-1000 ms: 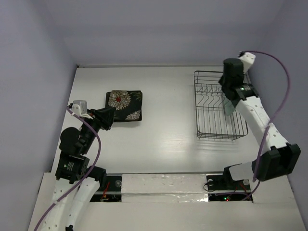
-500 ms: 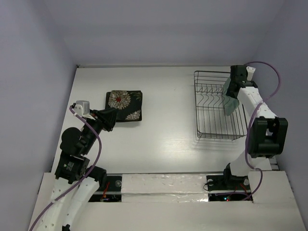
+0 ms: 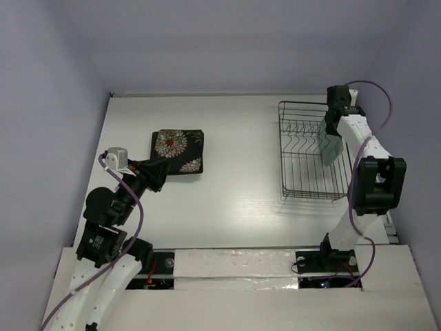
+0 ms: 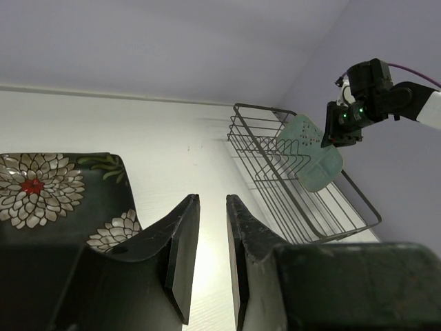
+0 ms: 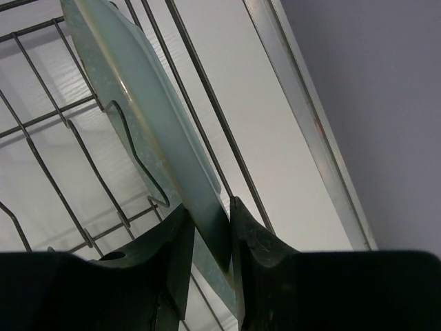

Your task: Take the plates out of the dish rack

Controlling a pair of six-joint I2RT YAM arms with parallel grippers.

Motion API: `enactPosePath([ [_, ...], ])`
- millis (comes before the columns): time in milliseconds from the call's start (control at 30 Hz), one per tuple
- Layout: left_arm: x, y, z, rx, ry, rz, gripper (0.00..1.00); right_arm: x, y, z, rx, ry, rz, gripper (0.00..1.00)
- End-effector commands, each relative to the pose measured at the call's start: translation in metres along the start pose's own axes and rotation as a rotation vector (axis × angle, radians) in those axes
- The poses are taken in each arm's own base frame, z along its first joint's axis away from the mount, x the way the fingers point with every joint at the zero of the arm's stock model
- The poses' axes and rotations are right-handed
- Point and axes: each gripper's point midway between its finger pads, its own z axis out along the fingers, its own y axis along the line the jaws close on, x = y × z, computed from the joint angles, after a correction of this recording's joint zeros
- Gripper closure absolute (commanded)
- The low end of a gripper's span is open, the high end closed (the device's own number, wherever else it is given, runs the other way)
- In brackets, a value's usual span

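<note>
The dark wire dish rack (image 3: pixel 306 162) stands at the right of the table. My right gripper (image 3: pixel 330 129) is over its far right side, shut on the edge of the pale mint plate (image 3: pixel 331 146), which hangs tilted above the rack floor. In the right wrist view the plate (image 5: pixel 148 121) runs between my fingertips (image 5: pixel 207 208), against the rack wires (image 5: pixel 41 134). A black flowered plate (image 3: pixel 178 151) lies flat at the left. My left gripper (image 3: pixel 156 172) hovers at its near left corner, narrowly open and empty (image 4: pixel 210 201).
The left wrist view shows the flowered plate (image 4: pixel 55 193), the rack (image 4: pixel 289 193), the mint plate (image 4: pixel 313 157) and the right gripper (image 4: pixel 348 117). Purple walls close the table on three sides. A purple cable (image 3: pixel 382 103) loops by the right arm.
My right arm has folded upright beside the rack and the mint plate has shifted slightly up and towards the far right. My left gripper has edged a little to the near right.
</note>
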Motion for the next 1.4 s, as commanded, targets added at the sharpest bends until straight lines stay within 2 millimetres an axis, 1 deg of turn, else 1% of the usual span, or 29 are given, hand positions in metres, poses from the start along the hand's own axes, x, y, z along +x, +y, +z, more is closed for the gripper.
enactPosePath([
  [0,-0.023,-0.015,-0.005,0.045,-0.067,0.015,0.8,-0.004,-0.005,-0.001,0.014,0.012,-0.025,0.75],
  [33,-0.024,-0.015,-0.005,0.045,-0.071,0.015,0.8,-0.005,-0.007,-0.001,0.026,0.011,-0.03,0.83],
  [100,-0.025,-0.015,-0.006,0.049,-0.074,0.015,0.8,-0.007,-0.01,-0.003,0.03,0.005,-0.041,0.9],
  [133,-0.025,-0.016,-0.007,0.05,-0.077,0.016,0.8,-0.008,-0.007,-0.007,0.024,-0.008,-0.048,0.96],
  [167,-0.025,-0.016,-0.006,0.049,-0.075,0.014,0.8,-0.011,-0.006,-0.011,0.026,-0.023,-0.067,0.98],
  [200,-0.025,-0.016,-0.007,0.05,-0.077,0.014,0.8,-0.016,-0.01,-0.016,0.032,-0.041,-0.066,1.0],
  [233,-0.024,-0.018,-0.007,0.057,-0.075,0.014,0.8,-0.021,-0.006,-0.023,0.029,-0.064,-0.08,1.0],
  [267,-0.024,-0.018,-0.007,0.058,-0.075,0.013,0.8,-0.024,-0.005,-0.028,0.032,-0.078,-0.106,1.0],
  [367,-0.025,-0.018,-0.007,0.058,-0.076,0.011,0.8,-0.037,-0.01,-0.046,0.071,-0.136,-0.12,1.0],
  [400,-0.025,-0.018,-0.007,0.057,-0.077,0.013,0.8,-0.039,-0.013,-0.048,0.077,-0.147,-0.117,1.0],
  [433,-0.025,-0.018,-0.008,0.058,-0.076,0.011,0.8,-0.044,-0.015,-0.057,0.076,-0.171,-0.113,1.0],
  [500,-0.025,-0.018,-0.008,0.058,-0.078,0.011,0.8,-0.045,-0.019,-0.062,0.082,-0.187,-0.102,1.0],
  [533,-0.025,-0.018,-0.008,0.058,-0.078,0.011,0.8,-0.047,-0.018,-0.067,0.075,-0.198,-0.099,1.0],
  [600,-0.026,-0.018,-0.008,0.059,-0.081,0.012,0.8,-0.051,-0.023,-0.077,0.07,-0.224,-0.065,1.0],
  [633,-0.027,-0.018,-0.009,0.058,-0.083,0.012,0.8,-0.053,-0.021,-0.083,0.06,-0.236,-0.06,1.0],
  [767,-0.026,-0.018,-0.008,0.056,-0.081,0.011,0.8,-0.066,-0.033,-0.107,0.041,-0.282,0.016,1.0],
  [800,-0.026,-0.017,-0.008,0.054,-0.082,0.01,0.8,-0.068,-0.035,-0.118,0.029,-0.298,0.031,1.0],
  [867,-0.027,-0.018,-0.009,0.054,-0.085,0.012,0.8,-0.076,-0.04,-0.133,-0.001,-0.326,0.075,1.0],
  [900,-0.027,-0.017,-0.009,0.053,-0.086,0.01,0.8,-0.079,-0.046,-0.146,-0.019,-0.348,0.1,1.0],
  [1000,-0.026,-0.017,-0.007,0.053,-0.079,0.008,0.8,-0.087,-0.052,-0.167,-0.072,-0.389,0.153,1.0],
  [1033,-0.025,-0.017,-0.007,0.051,-0.078,0.008,0.8,-0.09,-0.056,-0.179,-0.098,-0.414,0.183,1.0],
  [1067,-0.025,-0.017,-0.007,0.052,-0.077,0.008,0.8,-0.09,-0.049,-0.185,-0.162,-0.422,0.194,1.0],
  [1133,-0.024,-0.016,-0.006,0.051,-0.075,0.009,0.8,-0.096,-0.041,-0.201,-0.264,-0.471,0.233,1.0],
  [1167,-0.025,-0.016,-0.006,0.048,-0.076,0.007,0.8,-0.096,-0.025,-0.216,-0.389,-0.5,0.253,1.0],
  [1233,-0.023,-0.015,-0.005,0.046,-0.071,0.005,0.8,-0.093,-0.002,-0.234,-0.526,-0.526,0.261,1.0],
  [1267,-0.024,-0.015,-0.005,0.045,-0.073,0.007,0.8,-0.09,0.01,-0.248,-0.62,-0.536,0.273,1.0],
  [1300,-0.023,-0.014,-0.005,0.041,-0.073,0.007,0.8,-0.087,0.024,-0.249,-0.669,-0.544,0.282,1.0],
  [1333,-0.022,-0.014,-0.004,0.04,-0.07,0.006,0.8,-0.081,0.042,-0.261,-0.738,-0.543,0.271,1.0],
  [1367,-0.022,-0.013,-0.004,0.038,-0.069,0.006,0.8,-0.076,0.056,-0.268,-0.803,-0.531,0.281,1.0],
])
